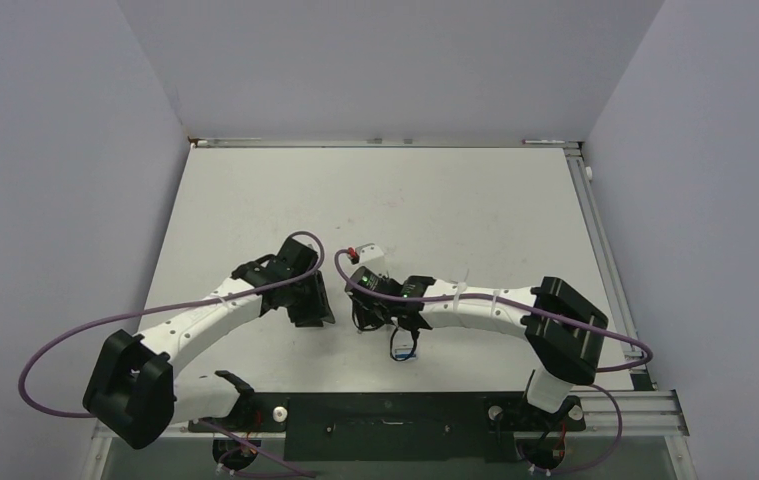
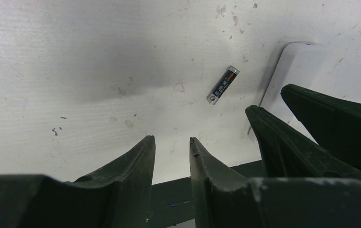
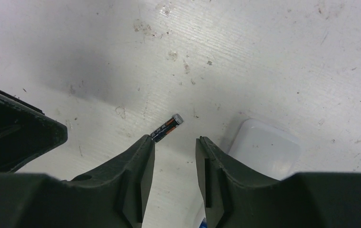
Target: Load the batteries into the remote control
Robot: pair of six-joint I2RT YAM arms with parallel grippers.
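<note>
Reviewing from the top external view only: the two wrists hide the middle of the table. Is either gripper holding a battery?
Observer: No. The left wrist view shows the dark battery lying loose on the table, ahead of the left gripper, which is open with nothing in it.
Operator: And the right gripper?
Observer: Its wrist view shows the right gripper open and empty too. The battery lies just beyond one fingertip, and the white remote control lies beside it.

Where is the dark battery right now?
The dark battery lies loose on the table, just left of the white remote control in both wrist views.
</note>
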